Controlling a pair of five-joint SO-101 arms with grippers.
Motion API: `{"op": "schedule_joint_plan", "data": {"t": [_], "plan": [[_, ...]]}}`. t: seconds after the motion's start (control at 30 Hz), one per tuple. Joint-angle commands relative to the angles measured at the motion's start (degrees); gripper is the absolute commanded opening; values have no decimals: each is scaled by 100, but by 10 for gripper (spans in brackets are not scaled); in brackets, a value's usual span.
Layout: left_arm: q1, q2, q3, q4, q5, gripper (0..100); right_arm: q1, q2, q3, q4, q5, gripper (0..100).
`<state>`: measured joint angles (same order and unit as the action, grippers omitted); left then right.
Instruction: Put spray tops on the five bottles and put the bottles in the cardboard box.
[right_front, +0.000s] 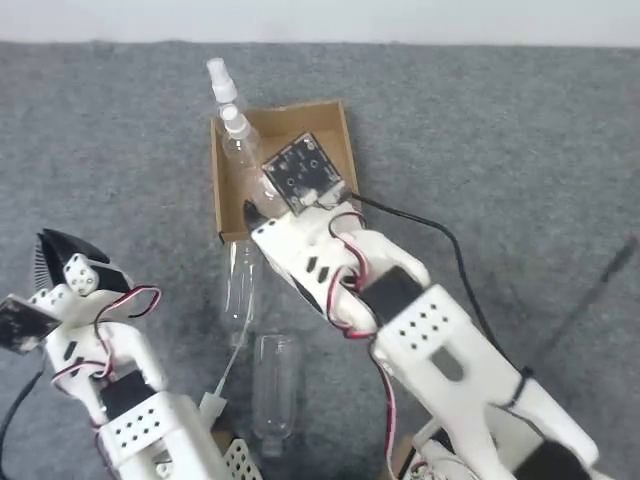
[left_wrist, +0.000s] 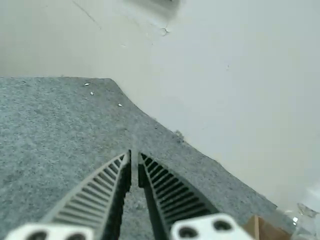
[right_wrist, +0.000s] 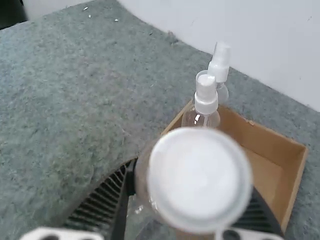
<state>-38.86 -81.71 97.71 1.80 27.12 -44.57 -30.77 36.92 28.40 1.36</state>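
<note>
My right gripper (right_wrist: 185, 205) is clamped on a capped bottle (right_wrist: 200, 177) over the cardboard box (right_front: 345, 130). Two capped bottles (right_wrist: 206, 100) stand just beyond the jaws, apparently inside. Two bare bottles (right_front: 240, 285) wait outside the box, nearer me. My left gripper (left_wrist: 134, 172) is closed, empty.

left gripper (left_wrist: 134, 167): jaws together, arm folded back | right gripper (right_front: 258, 212): arm stretched forward, clamped on bottle (right_wrist: 200, 177)
</note>
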Motion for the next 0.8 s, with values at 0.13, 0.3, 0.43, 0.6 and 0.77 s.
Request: {"op": "schedule_joint_plan", "data": {"t": [0.13, 0.3, 0.43, 0.6, 0.77], "plan": [[0, -70, -75, -158, -44, 13, -31, 646, -475, -1051, 0, 180], [0, -70, -75, -158, -44, 13, -13, 1112, -668, -1095, -9, 180], [0, -70, -75, -158, -44, 13, -4, 1613, -967, -1103, -9, 183], [0, -70, -75, -149, -44, 13, -4, 2273, -1424, -1103, -9, 183], [0, -70, -75, -149, -44, 13, 4, 2844, -1820, -1103, -9, 181]]}}
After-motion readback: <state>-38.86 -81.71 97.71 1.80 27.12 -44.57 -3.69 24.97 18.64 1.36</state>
